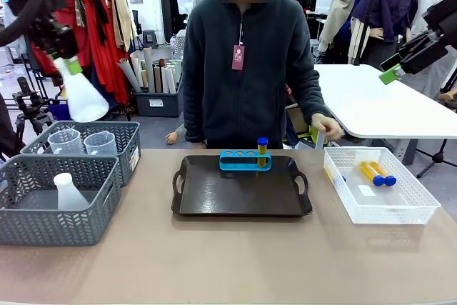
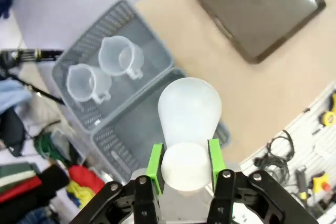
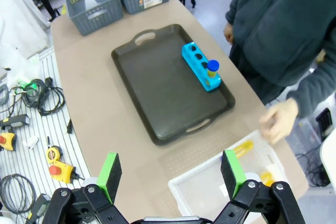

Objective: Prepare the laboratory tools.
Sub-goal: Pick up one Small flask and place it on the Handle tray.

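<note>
Left claw (image 2: 185, 161) grasps the conical flask (image 1: 83, 98) well above the grey baskets (image 1: 43, 219); right claw (image 3: 170, 174) released.

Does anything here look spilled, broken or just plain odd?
Nothing is spilled or broken. The oddest sight is a conical flask hanging in the air above the grey baskets, clamped by its neck in the left gripper. On the tray, the blue rack holds one tube; three holes are empty.

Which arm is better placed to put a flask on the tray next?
Left: the left claw grips a flask above the baskets; the right claw hangs open and empty.
</note>
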